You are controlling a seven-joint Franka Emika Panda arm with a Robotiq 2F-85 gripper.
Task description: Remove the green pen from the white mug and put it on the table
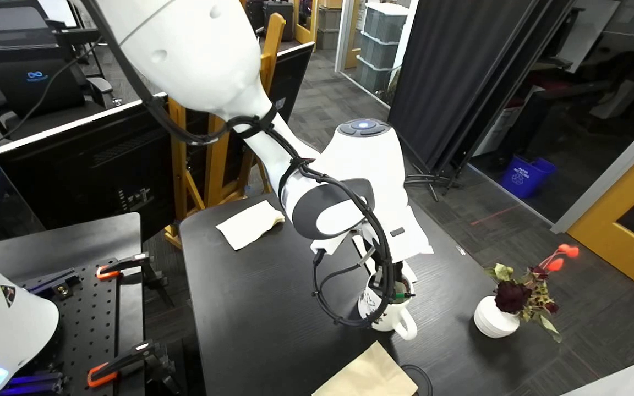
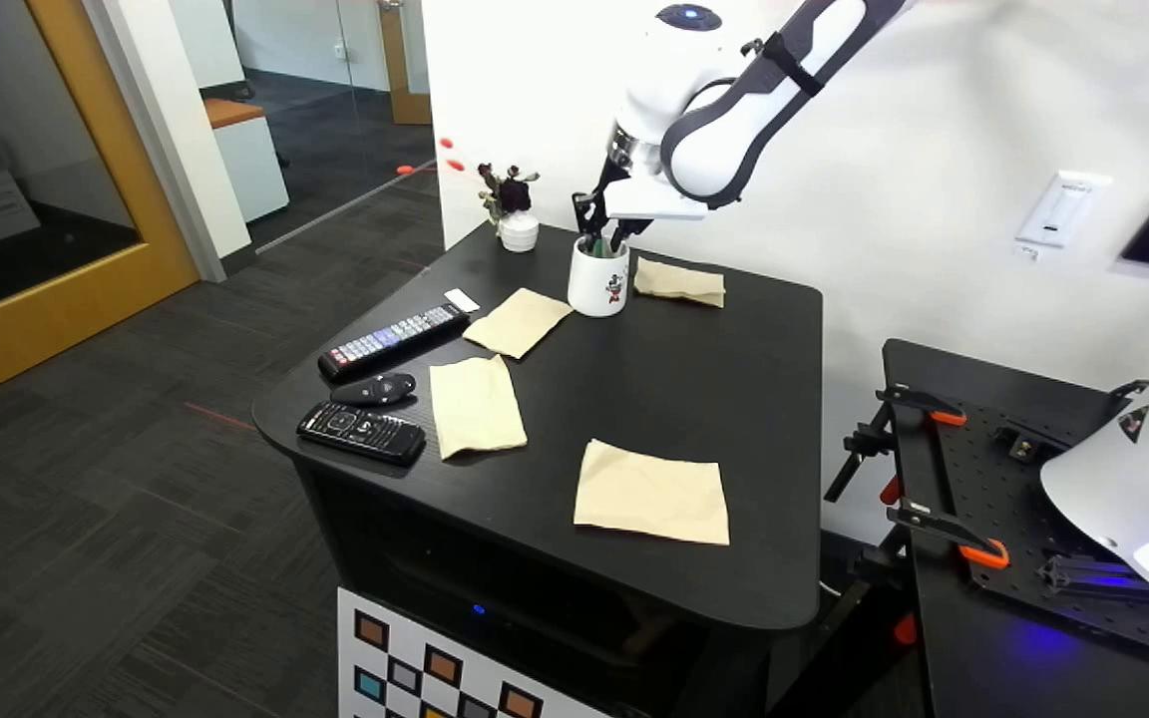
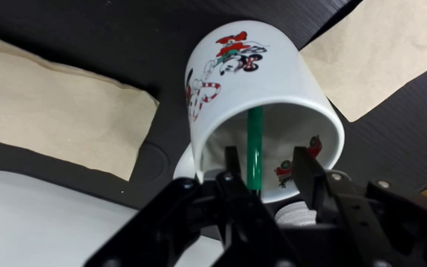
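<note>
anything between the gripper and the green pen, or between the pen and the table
Nothing visible blocks the open gripper from the green pen, which shows between its jaws in the wrist view. Toward the table, the surrounding wall of the white mug is in the way, so the pen probably must be lifted clear first.

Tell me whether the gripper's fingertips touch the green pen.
Apart: the wrist view shows the inside of the white mug between the green pen and both fingertips.

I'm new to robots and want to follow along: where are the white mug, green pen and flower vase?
White mug [image 3: 282, 82]: in the wrist view, on its outer wall.
Green pen [image 3: 254, 148]: in the wrist view, on its shaft.
Flower vase [image 1: 493, 319]: in an exterior view, on its white body.
</note>
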